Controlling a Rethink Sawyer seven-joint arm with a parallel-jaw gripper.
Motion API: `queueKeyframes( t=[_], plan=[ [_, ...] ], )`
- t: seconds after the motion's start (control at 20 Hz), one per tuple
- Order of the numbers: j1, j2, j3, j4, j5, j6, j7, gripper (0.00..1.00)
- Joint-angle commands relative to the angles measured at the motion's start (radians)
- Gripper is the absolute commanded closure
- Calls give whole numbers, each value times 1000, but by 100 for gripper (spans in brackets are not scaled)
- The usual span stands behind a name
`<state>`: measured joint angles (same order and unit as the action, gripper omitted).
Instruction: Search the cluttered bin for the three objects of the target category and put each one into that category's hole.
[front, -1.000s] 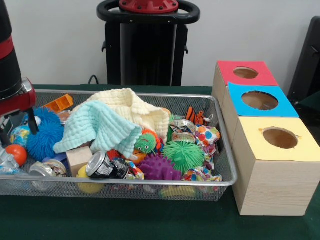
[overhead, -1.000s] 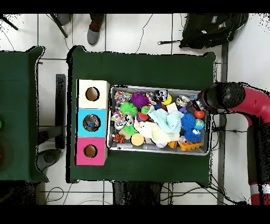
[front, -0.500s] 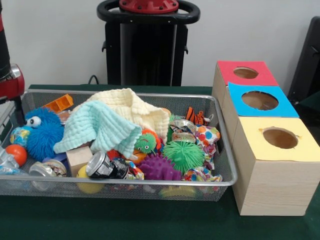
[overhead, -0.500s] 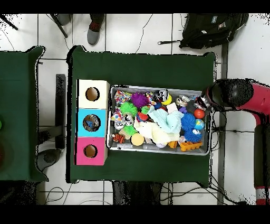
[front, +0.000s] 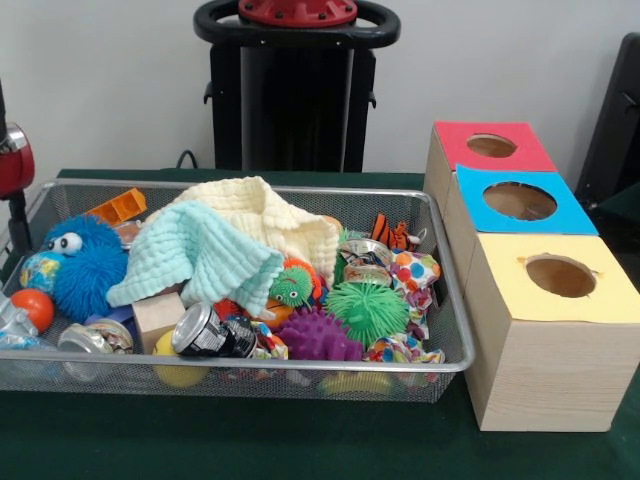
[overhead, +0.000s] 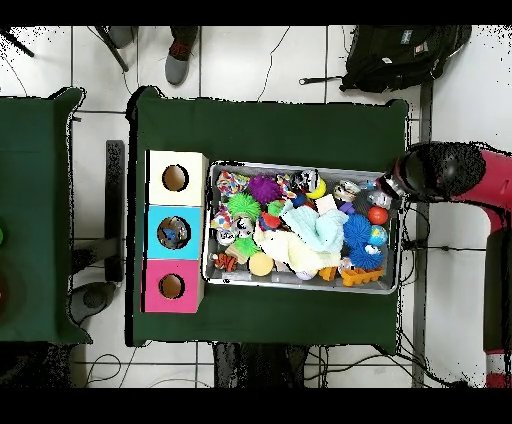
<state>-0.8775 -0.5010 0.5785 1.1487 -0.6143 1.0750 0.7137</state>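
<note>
Only a red and black part of the tool (front: 14, 190) is seen at the left edge of the front view, just outside the wire bin (front: 300, 368); whether it is clenched or released cannot be told. From overhead, the arm's end (overhead: 430, 172) is seen beside the bin's corner.

The bin is set on the green counter (front: 250, 440) and is filled with clutter. A mint cloth (front: 195, 255) is draped over a cream cloth (front: 270, 215) at the middle. A fuzzy blue ball with eyes (front: 88, 265) is found at the left, with an orange ball (front: 36, 308) near it. A green spiky ball (front: 367, 310) and a purple spiky ball (front: 315, 337) are lying toward the front, with a crushed can (front: 210, 333) beside them.

Three wooden boxes are lined up beside the bin, each topped by a round hole: a red-topped box (front: 490, 147), a blue-topped box (front: 520, 202) and a yellow-topped box (front: 558, 280).
</note>
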Motion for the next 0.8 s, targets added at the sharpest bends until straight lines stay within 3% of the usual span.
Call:
queueKeyframes(
  t=[0.05, 0.6, 0.8],
  plan=[
    [7, 69, 39, -23, -57, 24, -287, 0],
    [-4, 170, 38, -88, -68, -13, -298, 0],
    [-17, 181, 38, -69, -74, -56, -293, 0]
  ],
)
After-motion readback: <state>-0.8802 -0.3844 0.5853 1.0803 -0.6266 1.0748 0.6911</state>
